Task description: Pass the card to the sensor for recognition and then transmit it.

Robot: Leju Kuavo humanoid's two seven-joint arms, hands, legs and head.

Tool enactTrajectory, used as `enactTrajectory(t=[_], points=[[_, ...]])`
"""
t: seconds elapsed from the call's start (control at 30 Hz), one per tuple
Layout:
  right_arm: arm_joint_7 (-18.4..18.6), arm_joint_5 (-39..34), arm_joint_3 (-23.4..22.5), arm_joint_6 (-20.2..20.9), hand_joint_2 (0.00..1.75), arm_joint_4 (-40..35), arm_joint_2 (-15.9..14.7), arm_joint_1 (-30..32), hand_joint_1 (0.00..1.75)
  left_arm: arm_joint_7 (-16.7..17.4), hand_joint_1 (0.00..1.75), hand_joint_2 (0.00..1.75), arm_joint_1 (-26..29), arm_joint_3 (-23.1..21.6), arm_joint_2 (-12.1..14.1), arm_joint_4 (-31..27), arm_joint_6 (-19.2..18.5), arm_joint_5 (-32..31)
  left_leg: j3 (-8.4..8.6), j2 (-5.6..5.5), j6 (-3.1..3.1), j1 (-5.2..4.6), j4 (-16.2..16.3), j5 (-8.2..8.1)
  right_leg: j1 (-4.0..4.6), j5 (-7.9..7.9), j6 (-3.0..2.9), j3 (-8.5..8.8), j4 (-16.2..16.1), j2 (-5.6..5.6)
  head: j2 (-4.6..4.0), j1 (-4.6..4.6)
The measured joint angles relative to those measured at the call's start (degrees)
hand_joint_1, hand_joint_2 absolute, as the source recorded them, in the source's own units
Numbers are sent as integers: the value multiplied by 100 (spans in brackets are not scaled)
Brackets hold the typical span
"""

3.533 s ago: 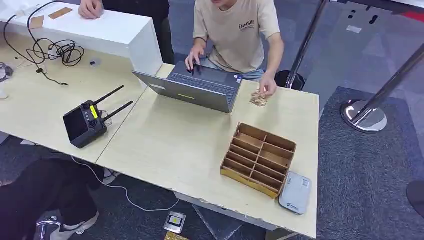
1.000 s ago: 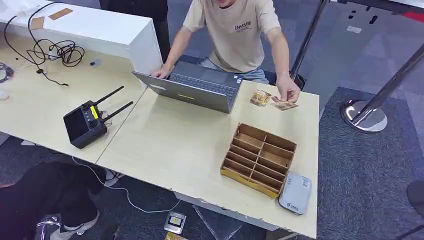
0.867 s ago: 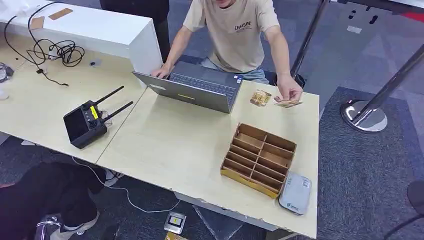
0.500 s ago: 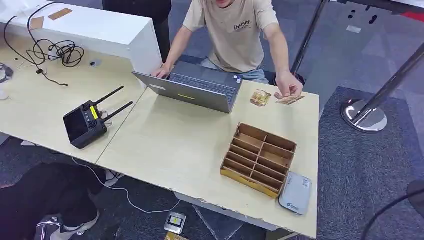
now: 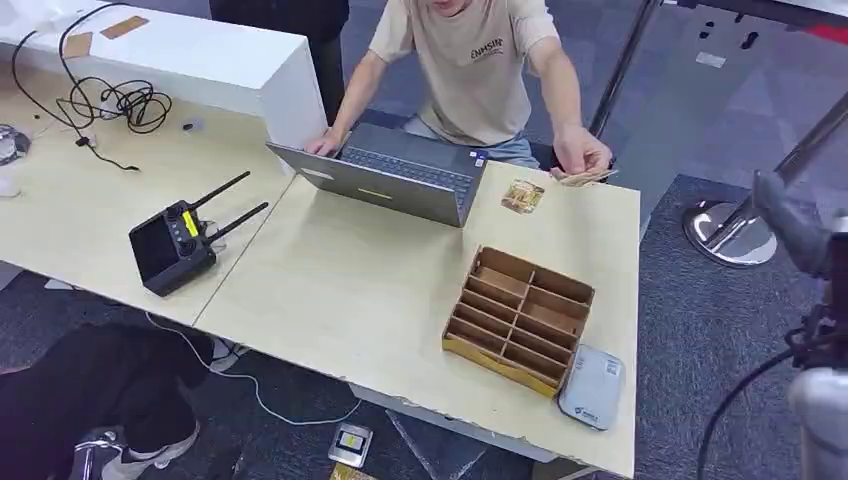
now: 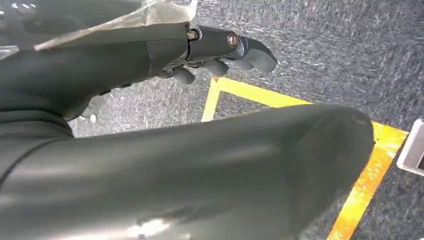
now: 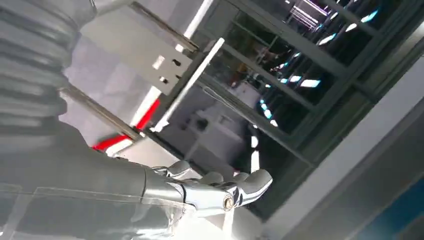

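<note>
A person across the table holds a brown card (image 5: 586, 177) in one hand above the far table edge. A small stack of cards (image 5: 522, 195) lies on the table beside the laptop. The grey sensor (image 5: 590, 387) sits at the near right corner, touching a wooden divided box (image 5: 520, 316). My right hand (image 5: 793, 222) is raised at the right edge of the head view, off the table's side, well apart from the card. Its fingers (image 7: 220, 192) are extended and hold nothing. My left hand (image 6: 220, 50) hangs over the carpet with nothing in it.
An open laptop (image 5: 400, 178) stands at the far edge in front of the person. A black remote with antennas (image 5: 175, 245) and coiled cables (image 5: 112, 100) lie on the left table. A stanchion base (image 5: 730, 235) stands on the carpet at right.
The person moved the card in their hand to above the far edge. My right arm and hand have risen into the head view at the right.
</note>
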Motion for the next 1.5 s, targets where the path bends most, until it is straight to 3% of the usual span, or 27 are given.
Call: enactTrajectory(t=[0.53,0.9,1.17,1.5], points=[[0,2553,2092,131,175,123,-50,-610,0,-98,0,0,-8,-175,4,0,-219,-109,-1,1,0,0,0,0,0,0,0,-1,0,0,0,2],[-81,4205,3611,221,175,678,-83,-994,0,-109,0,0,-12,-247,9,2,-428,-160,4,1,-1,1,0,1,1,0,0,-1,0,1,0,0],[-98,4635,4238,343,175,1224,-118,-1070,0,-109,0,0,-22,-323,11,2,-490,-192,3,2,-1,0,0,1,0,0,0,-3,0,3,0,2],[92,4329,4589,365,175,2174,-181,-1083,0,-111,0,0,-37,-409,20,4,-476,-260,5,2,-1,1,1,1,0,0,0,-2,0,4,0,0]])
